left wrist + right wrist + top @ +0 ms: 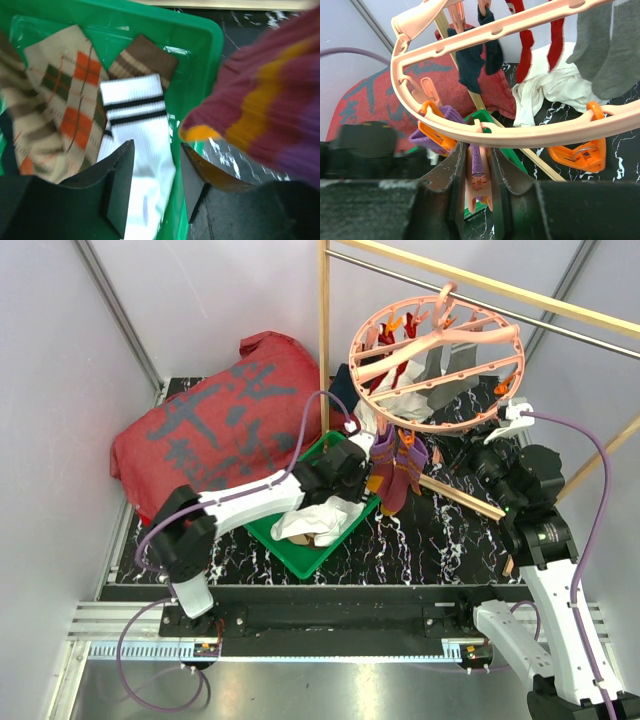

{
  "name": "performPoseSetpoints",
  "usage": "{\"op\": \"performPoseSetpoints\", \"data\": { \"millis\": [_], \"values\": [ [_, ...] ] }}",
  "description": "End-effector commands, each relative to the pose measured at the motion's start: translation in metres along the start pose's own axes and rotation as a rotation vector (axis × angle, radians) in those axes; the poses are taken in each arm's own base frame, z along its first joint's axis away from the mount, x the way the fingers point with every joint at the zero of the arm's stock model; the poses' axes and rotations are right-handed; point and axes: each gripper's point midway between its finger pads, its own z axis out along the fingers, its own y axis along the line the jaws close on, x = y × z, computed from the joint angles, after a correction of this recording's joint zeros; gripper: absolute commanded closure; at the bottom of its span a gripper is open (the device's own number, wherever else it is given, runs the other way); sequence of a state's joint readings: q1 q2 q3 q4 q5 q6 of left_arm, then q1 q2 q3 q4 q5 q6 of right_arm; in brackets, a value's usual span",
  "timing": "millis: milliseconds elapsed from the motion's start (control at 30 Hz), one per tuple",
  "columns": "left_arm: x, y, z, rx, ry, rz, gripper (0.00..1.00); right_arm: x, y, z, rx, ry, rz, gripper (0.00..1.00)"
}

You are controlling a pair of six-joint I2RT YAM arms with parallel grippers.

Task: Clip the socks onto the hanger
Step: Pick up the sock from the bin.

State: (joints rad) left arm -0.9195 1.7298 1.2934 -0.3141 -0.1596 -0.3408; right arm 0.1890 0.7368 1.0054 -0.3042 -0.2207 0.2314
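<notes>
The salmon-pink ring hanger (435, 360) hangs from the rail with navy (472, 60), red (552, 45) and grey (605, 50) socks clipped on. Purple-orange striped socks (400, 475) hang at its near edge. My right gripper (477, 150) is shut on a pink clip (479, 187) that holds no sock. My left gripper (156, 150) is open and empty, over a white black-banded sock (137, 115) in the green tray (200, 30). An argyle sock (70, 100) and a brown striped sock (142, 57) lie beside it. The striped sock (270, 110) hangs just to the right.
The big red cloth (220, 425) lies at the back left behind the tray (320, 550). A wooden post (324, 340) and a metal rail (560, 325) stand close to the hanger. Orange clips (577, 152) dangle from the ring. A wooden bar (460, 495) lies on the black marbled table.
</notes>
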Motion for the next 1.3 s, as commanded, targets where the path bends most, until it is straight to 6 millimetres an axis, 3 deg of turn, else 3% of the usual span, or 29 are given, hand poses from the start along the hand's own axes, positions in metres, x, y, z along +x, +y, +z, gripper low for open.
{"op": "performPoseSetpoints", "data": {
  "millis": [0, 200, 333, 533, 633, 700, 767, 933, 1067, 1267],
  "values": [
    [-0.013, 0.0, 0.025, -0.061, -0.017, -0.009, 0.59, -0.011, -0.004, -0.001, 0.031, -0.046, -0.019, 0.83],
    [0.002, 0.012, 0.068, -0.154, 0.046, 0.05, 0.65, -0.01, -0.005, -0.001, 0.031, -0.042, -0.031, 0.83],
    [0.024, 0.023, 0.093, -0.207, 0.122, 0.083, 0.65, -0.008, -0.005, -0.001, 0.03, -0.036, -0.031, 0.83],
    [0.042, 0.03, 0.099, -0.239, 0.181, 0.095, 0.65, -0.004, -0.006, 0.0, 0.03, -0.023, -0.035, 0.83],
    [0.042, 0.031, 0.097, -0.241, 0.181, 0.094, 0.76, -0.003, -0.006, 0.0, 0.028, -0.021, -0.035, 0.83],
    [0.042, 0.031, 0.095, -0.239, 0.182, 0.095, 0.93, -0.005, -0.005, -0.001, 0.025, -0.025, -0.034, 0.83],
    [0.041, 0.032, 0.092, -0.242, 0.176, 0.094, 1.0, -0.005, -0.005, -0.002, 0.024, -0.024, -0.037, 0.83],
    [0.023, 0.032, 0.071, -0.232, 0.117, 0.104, 1.0, -0.006, -0.003, -0.003, 0.021, -0.028, -0.036, 0.83],
    [-0.005, 0.032, 0.026, -0.202, -0.012, 0.074, 1.0, -0.007, -0.003, -0.005, 0.023, -0.033, -0.04, 0.83],
    [-0.03, 0.031, -0.034, -0.13, -0.171, 0.07, 1.0, -0.011, -0.004, -0.005, 0.027, -0.039, -0.044, 0.83]
  ]
}}
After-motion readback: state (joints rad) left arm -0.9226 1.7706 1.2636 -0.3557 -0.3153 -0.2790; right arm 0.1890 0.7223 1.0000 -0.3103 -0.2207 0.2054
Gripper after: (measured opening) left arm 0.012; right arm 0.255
